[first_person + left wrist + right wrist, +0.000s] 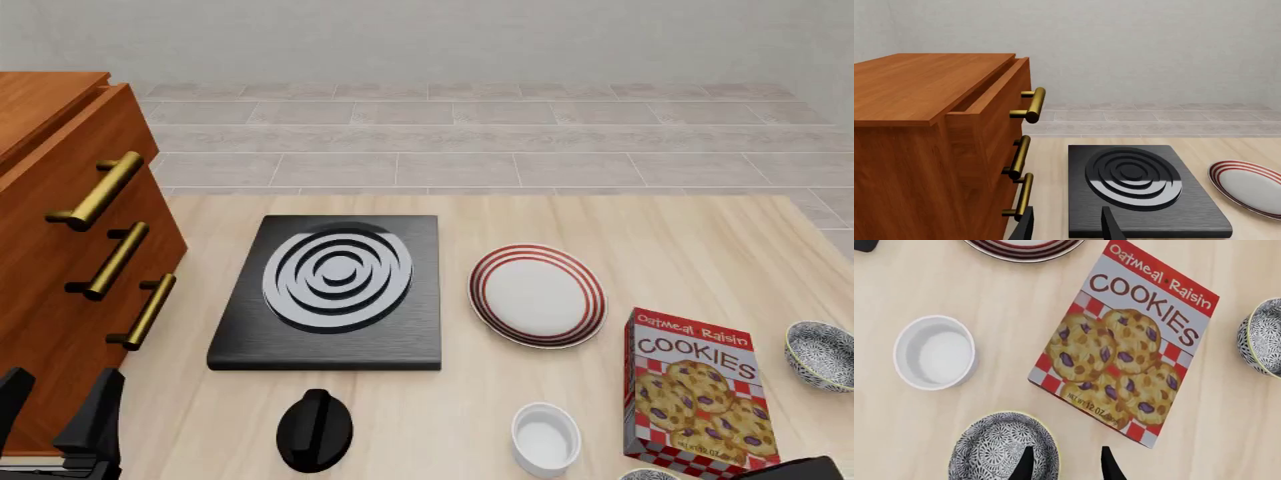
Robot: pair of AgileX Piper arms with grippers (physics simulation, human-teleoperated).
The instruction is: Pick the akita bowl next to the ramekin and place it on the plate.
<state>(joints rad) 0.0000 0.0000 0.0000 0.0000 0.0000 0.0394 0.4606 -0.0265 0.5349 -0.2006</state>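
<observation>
Bowl beside the ramekin, near the table's front edge, sits directly under the right gripper, whose parted, empty fingers straddle its rim, with the plate farther ahead and leftward.

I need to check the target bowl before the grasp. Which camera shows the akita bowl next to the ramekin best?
The right wrist view: the akita bowl is close and shows most of its speckled inside, with the ramekin nearby. The front view catches only a sliver of it at the picture's lower edge. The left wrist view does not show it.
</observation>
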